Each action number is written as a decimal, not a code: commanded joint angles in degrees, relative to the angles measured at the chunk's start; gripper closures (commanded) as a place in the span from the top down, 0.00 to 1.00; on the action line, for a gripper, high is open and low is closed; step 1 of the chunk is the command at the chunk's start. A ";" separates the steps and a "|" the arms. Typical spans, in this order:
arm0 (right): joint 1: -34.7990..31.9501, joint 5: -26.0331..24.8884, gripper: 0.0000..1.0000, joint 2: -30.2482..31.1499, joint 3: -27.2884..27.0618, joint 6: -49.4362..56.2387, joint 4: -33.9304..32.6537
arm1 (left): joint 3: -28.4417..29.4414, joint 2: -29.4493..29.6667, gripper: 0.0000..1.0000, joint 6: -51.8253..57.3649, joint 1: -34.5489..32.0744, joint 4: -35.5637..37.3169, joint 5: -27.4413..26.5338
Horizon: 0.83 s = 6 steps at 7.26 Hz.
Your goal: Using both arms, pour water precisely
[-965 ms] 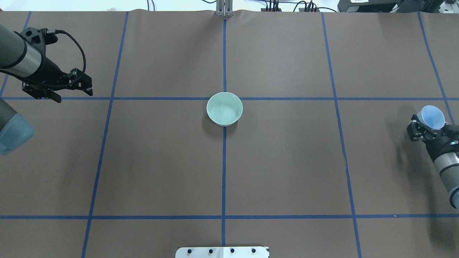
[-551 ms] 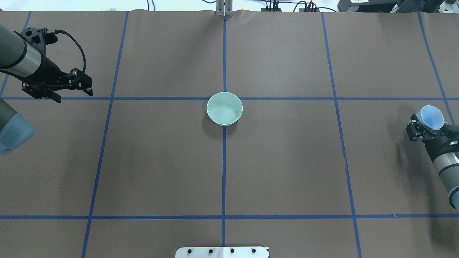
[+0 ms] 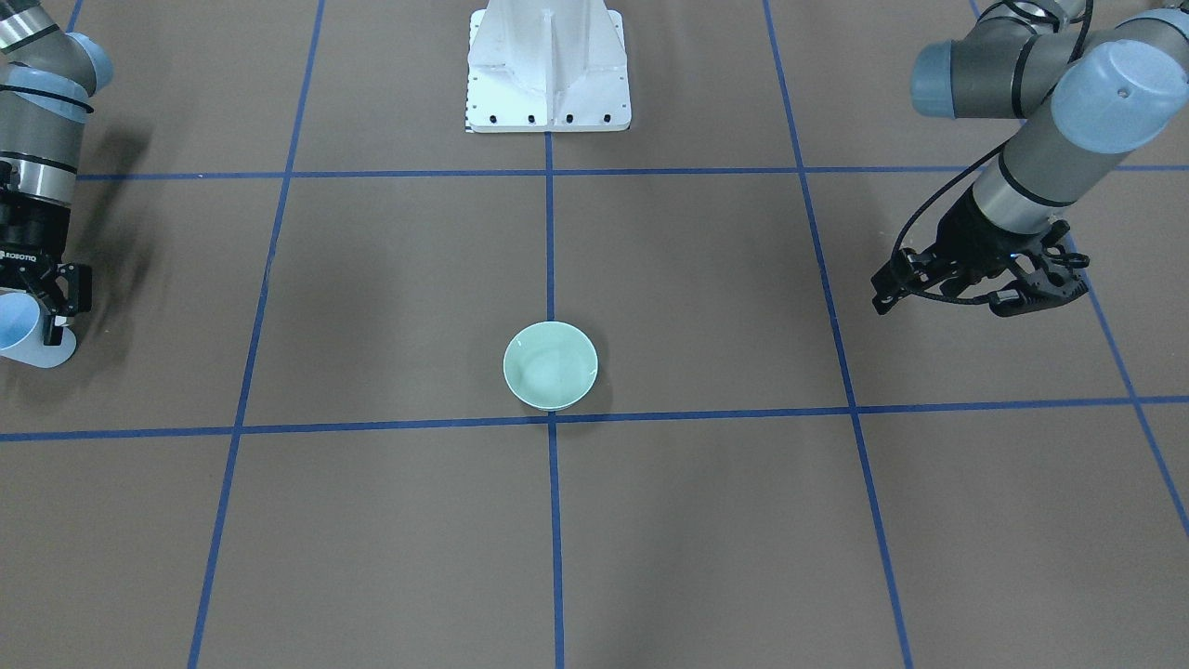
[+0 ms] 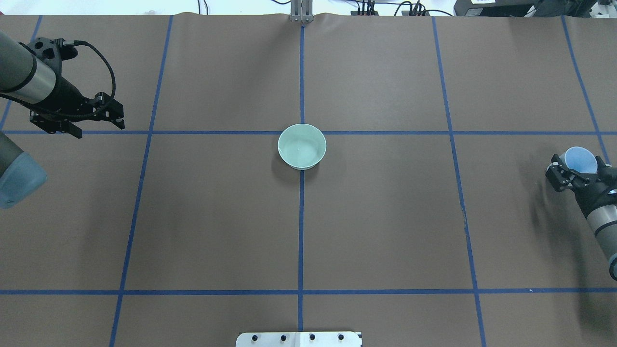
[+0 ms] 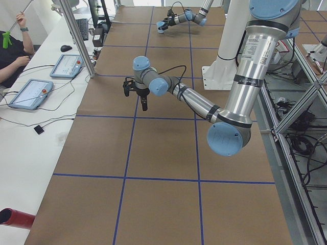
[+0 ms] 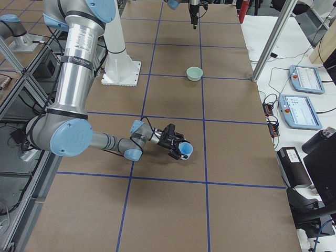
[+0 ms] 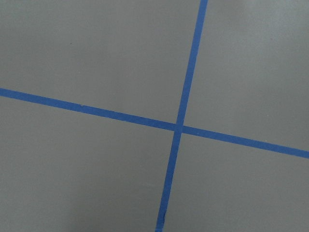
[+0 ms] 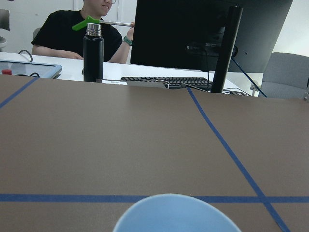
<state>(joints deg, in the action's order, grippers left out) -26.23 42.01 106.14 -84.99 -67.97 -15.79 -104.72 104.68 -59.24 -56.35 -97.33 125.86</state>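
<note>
A pale green bowl stands upright at the table's centre; it also shows in the front view and the right view. Faint glints inside it may be water; I cannot tell for sure. My right gripper is open around a pale blue cup at the far right, which is about upright; its rim shows in the right wrist view. I see no water in the cup. My left gripper is open and empty at the far left.
The white pedestal stands at the robot's side of the table. Blue tape lines cross the brown table cover. Tablets lie beyond the far edge, with a black bottle and an operator there.
My right gripper has opened wider around the blue cup. The left arm and the bowl have not moved.
</note>
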 commanded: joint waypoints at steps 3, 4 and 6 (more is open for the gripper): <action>-2.14 3.50 1.00 6.36 -11.13 10.29 1.73 | -0.48 0.35 1.00 -0.09 0.10 -0.23 0.00; -8.68 11.79 1.00 6.28 -12.38 15.71 1.56 | -0.57 0.87 1.00 -0.18 0.28 -0.32 0.00; -25.45 33.12 1.00 2.35 -13.09 23.83 -3.15 | 0.39 5.42 1.00 -5.17 1.59 -0.76 0.00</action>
<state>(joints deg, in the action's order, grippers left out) -41.93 62.44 110.90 -97.49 -48.45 -15.60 -104.96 107.20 -61.91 -55.71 -97.92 125.86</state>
